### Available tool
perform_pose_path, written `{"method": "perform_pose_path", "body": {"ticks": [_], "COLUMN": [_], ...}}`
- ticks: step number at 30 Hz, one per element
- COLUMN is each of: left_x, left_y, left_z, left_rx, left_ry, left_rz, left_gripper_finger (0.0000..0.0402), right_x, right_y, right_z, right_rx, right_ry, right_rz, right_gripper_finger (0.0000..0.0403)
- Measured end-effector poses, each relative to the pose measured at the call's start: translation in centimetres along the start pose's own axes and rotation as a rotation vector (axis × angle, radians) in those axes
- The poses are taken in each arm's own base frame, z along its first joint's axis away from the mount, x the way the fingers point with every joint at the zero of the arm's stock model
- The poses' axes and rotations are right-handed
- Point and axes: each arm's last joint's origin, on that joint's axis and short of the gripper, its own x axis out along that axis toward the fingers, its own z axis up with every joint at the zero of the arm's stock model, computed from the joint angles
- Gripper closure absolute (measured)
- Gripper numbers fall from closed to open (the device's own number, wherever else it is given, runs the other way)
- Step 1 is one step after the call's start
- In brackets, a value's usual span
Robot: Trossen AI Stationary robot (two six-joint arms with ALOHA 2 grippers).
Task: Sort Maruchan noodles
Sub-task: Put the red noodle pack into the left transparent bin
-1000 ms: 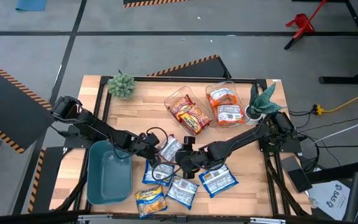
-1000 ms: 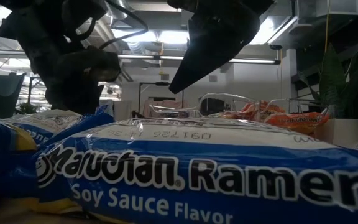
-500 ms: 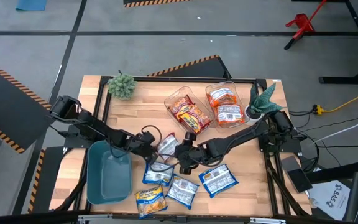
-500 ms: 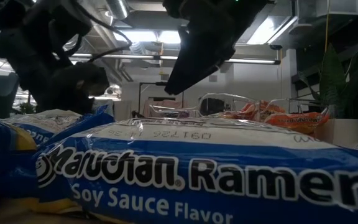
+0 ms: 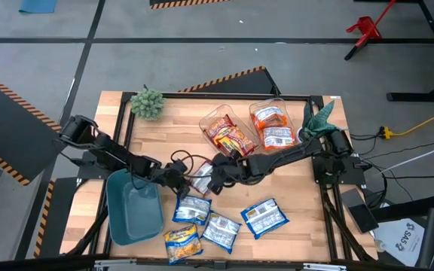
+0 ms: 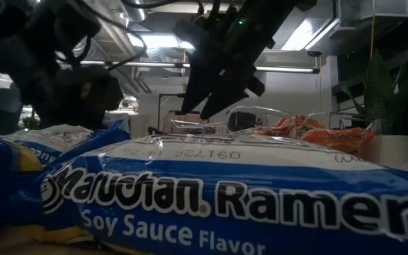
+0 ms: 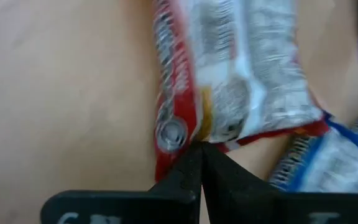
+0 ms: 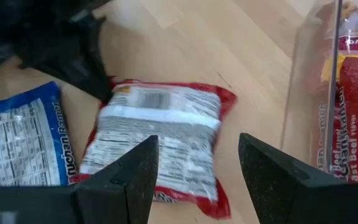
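Here, right end effector (image 8: 194, 180) fingers apart above red-edged packet (image 8: 157, 140), left end effector (image 7: 199, 163) seemingly together at its edge.

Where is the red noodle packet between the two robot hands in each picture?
High view: red packet mid-table, between the grippers.
Low view: not visible; a blue packet blocks it.
Left wrist view: just beyond the shut left gripper, at its corner.
Right wrist view: beyond the open right gripper.
Shared landmark: the neighbouring blue packet's edge.
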Motion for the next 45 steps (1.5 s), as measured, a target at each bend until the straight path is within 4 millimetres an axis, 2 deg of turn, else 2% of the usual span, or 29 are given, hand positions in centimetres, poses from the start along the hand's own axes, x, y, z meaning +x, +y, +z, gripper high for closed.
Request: {"method": "perform_pose_path", "body": {"ticks": [4, 10, 26, 40, 45], "left_x": [-0.9, -1.3, 0.5, 1.4, 1.5], "left_y": [-1.3, -1.3, -0.5, 0.0, 0.1], "left_z": [1.2, 1.3, 0.7, 0.0, -0.2], "left_rx": [-0.008, 0.02, 0.031, 0.028, 0.008], "left_ry": [-0.062, -0.119, -0.111, -0.07, -0.062], "left_rz": [-0.043, 0.014, 0.102, 0.134, 0.143], "left_gripper_finger": [0.0401, 0.0401, 0.0401, 0.0401, 0.0401], "right_x": [0.0, 0.0, 1.2, 1.1, 1.1], "right_y": [0.0, 0.0, 0.0, -0.2, -0.5], "right_z": [0.0, -0.1, -0.8, -1.3, -1.5], "right_rx": [-0.005, -0.023, -0.032, 0.118, 0.248], "right_ry": [0.004, 0.008, 0.038, 0.091, 0.102], "right_rz": [0.005, 0.004, -0.014, -0.035, -0.068], "right_gripper_finger": [0.0198, 0.0198, 0.0198, 0.0198, 0.0198]}}
